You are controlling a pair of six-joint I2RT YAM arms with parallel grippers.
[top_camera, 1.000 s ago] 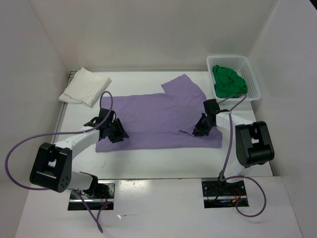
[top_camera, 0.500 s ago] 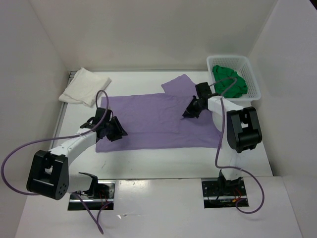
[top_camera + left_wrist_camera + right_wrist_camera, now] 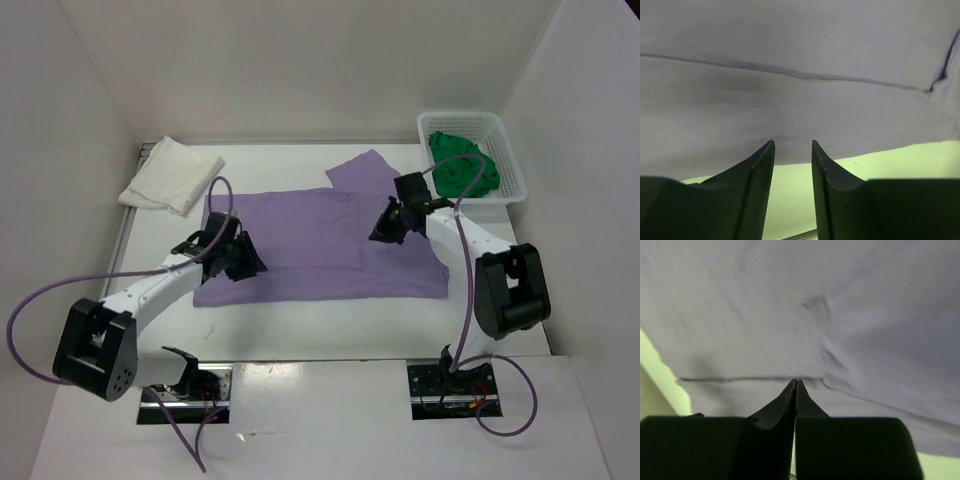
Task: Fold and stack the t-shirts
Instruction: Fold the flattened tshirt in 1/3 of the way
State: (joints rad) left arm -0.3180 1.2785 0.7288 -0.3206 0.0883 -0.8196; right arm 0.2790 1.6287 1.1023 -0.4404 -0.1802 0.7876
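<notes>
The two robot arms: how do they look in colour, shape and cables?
Both are alike: the left arm and the right arm have white tube links and bulky black joint housings. A thin purple cable loops from each arm back to its base. The jaws are black tapered wedges with finely ribbed inner faces.

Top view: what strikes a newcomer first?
The pale purple t-shirt spread flat mid-table dominates, the left gripper open near its left end, the right gripper shut over its right side. A green t-shirt sits bunched in the basket far right; a folded white t-shirt lies far left.
</notes>
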